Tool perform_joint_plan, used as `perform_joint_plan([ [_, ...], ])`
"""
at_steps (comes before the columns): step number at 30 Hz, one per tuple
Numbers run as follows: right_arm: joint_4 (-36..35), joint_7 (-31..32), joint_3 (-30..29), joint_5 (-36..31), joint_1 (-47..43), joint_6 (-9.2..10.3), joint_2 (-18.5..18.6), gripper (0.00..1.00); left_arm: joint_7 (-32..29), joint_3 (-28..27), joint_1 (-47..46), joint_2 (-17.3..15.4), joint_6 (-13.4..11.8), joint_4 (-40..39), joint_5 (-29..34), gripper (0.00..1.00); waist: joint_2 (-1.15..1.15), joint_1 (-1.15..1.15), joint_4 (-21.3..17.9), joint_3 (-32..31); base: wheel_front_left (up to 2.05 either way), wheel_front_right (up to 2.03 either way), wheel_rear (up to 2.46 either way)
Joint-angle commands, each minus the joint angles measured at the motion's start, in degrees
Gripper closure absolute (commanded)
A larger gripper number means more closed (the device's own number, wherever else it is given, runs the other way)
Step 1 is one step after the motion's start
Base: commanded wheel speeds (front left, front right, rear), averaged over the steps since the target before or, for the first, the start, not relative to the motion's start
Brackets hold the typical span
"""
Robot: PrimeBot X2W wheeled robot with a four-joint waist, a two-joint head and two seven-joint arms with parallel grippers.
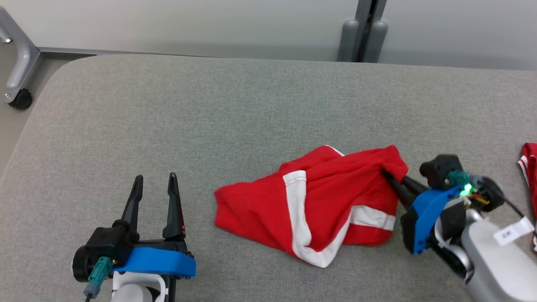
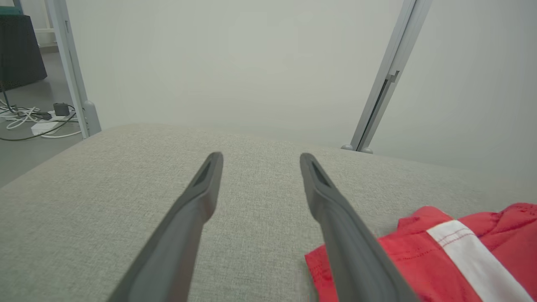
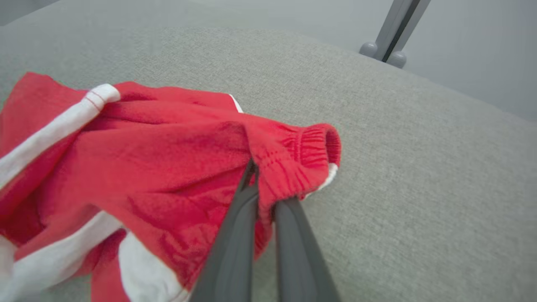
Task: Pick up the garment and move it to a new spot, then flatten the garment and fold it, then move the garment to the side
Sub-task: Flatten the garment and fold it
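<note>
**Table (image 1: 209,105), grey cloth top, seen from the head.** The garment (image 1: 319,209), red with white stripes, is shown crumpled on the table, right of the table's middle and toward its near edge. The right gripper (image 1: 388,174) is seen over the table's near right part. Its jaws are closed on the garment's gathered, elasticated hem, and a fold of red cloth is pinched between the two fingers (image 3: 235,235). The rest of the garment is spread on the table top. The left gripper (image 1: 155,180) is held over the table's near left part, well apart from the garment. Its jaws are spread wide and nothing is held between them. A second red cloth (image 1: 529,167) with white trim is seen at the table's right side. A grey post (image 1: 363,37) is shown beyond the table's far edge, and a castor (image 1: 21,100) beyond its far left corner.
</note>
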State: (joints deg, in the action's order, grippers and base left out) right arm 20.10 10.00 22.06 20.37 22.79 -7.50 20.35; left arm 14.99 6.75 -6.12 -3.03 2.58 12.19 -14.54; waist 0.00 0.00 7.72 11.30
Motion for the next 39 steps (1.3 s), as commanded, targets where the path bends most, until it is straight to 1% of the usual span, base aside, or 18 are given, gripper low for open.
perform_joint_plan([
  [1,0.93,0.82,0.21,0.07,2.34,0.02,1.49,1.00,0.27,0.44,-0.99,0.05,0.23,-0.21,0.00,0.00,0.00,0.00,0.12,0.39,0.00,0.00,0.00],
  [2,1.59,1.10,0.42,-0.07,3.63,0.02,2.35,1.00,0.27,0.57,-1.29,0.06,0.27,-0.21,-0.03,0.00,0.00,0.00,0.18,0.69,0.00,0.00,0.00],
  [4,3.42,0.78,0.22,0.56,5.93,0.01,2.79,1.00,0.27,0.81,-1.67,0.06,0.31,-0.16,-0.08,0.00,0.00,0.00,0.27,1.12,0.00,0.00,0.00],
  [5,4.43,0.16,0.04,0.50,6.94,0.01,2.86,0.72,0.27,0.90,-1.79,0.06,0.30,-0.11,-0.11,0.00,0.00,0.00,0.30,1.31,0.00,0.00,0.00],
  [6,5.34,-0.67,0.11,0.24,7.93,0.01,2.89,0.00,0.27,1.04,-1.99,0.07,0.30,-0.08,-0.13,0.00,0.00,0.00,0.33,1.49,0.00,0.00,0.00],
  [8,6.44,-1.31,0.03,0.06,8.60,0.01,2.77,0.00,0.27,1.16,-2.23,0.08,0.29,-0.03,-0.14,0.00,0.00,0.00,0.34,1.64,0.00,0.00,0.00],
  [11,8.38,-4.35,-0.55,0.31,9.50,0.01,1.43,0.00,0.27,1.45,-2.52,0.10,0.23,0.16,-0.21,0.00,0.00,0.00,0.31,1.69,0.00,0.00,0.00],
  [13,8.89,-6.81,-1.44,0.07,8.86,0.01,1.16,0.00,0.27,1.60,-2.40,0.11,0.20,0.26,-0.26,0.00,0.00,0.00,0.17,1.54,0.00,0.00,0.00],
  [14,8.92,-9.57,-2.84,-1.02,7.30,0.01,0.92,0.00,0.27,1.89,-2.38,0.14,0.27,0.22,-0.20,0.00,0.00,0.00,-0.17,1.21,0.00,0.00,0.00],
  [15,8.92,-9.57,-2.84,-1.02,7.30,0.01,0.92,0.00,0.27,1.89,-2.38,0.14,0.27,0.22,-0.20,0.00,0.00,0.00,-0.17,1.21,0.00,0.00,0.00],
  [16,8.41,-12.13,-4.75,-2.18,5.39,0.01,0.10,0.00,0.27,2.33,-2.13,0.14,0.36,0.26,-0.11,0.00,0.00,0.00,-0.73,0.79,0.00,0.00,0.00],
  [20,6.38,-15.66,-9.01,-4.67,0.75,0.01,-1.91,0.00,0.27,3.58,-1.58,0.12,0.61,0.59,0.05,0.00,0.00,0.00,-2.16,0.13,0.00,0.00,0.00],
  [23,3.74,-18.11,-12.76,-7.38,-3.37,0.01,-4.68,0.00,0.27,4.78,-1.20,0.15,0.47,0.95,-0.58,0.00,0.00,0.00,-3.34,-0.25,0.00,0.00,0.00],
  [27,-0.18,-20.31,-17.12,-10.68,-8.33,0.01,-9.73,0.00,0.27,5.64,-0.50,0.12,-0.09,1.36,-1.42,0.00,0.00,0.00,-4.67,-0.70,0.00,0.00,0.00],
  [29,-1.82,-21.09,-18.87,-12.29,-10.46,0.01,-12.27,0.00,0.27,5.24,0.07,0.10,-0.40,1.71,-1.67,0.00,0.00,0.00,-5.19,-1.09,0.00,0.00,0.00],
  [32,-3.89,-21.88,-21.13,-14.29,-13.15,0.01,-15.08,0.00,0.27,4.28,0.65,0.12,-0.57,2.24,-1.49,0.00,0.00,0.00,-5.60,-1.62,0.00,0.00,0.00],
  [35,-4.98,-22.26,-22.12,-15.89,-14.94,0.01,-16.62,0.00,0.27,3.60,1.65,0.12,-0.68,2.48,-1.35,0.00,0.00,0.00,-5.91,-2.08,0.00,0.00,0.00],
  [39,-4.99,-22.46,-21.85,-17.57,-16.01,0.01,-17.34,0.00,0.27,3.42,2.82,0.12,-0.86,2.74,-1.06,0.00,0.00,0.00,-6.07,-2.55,0.00,0.00,0.00],
])
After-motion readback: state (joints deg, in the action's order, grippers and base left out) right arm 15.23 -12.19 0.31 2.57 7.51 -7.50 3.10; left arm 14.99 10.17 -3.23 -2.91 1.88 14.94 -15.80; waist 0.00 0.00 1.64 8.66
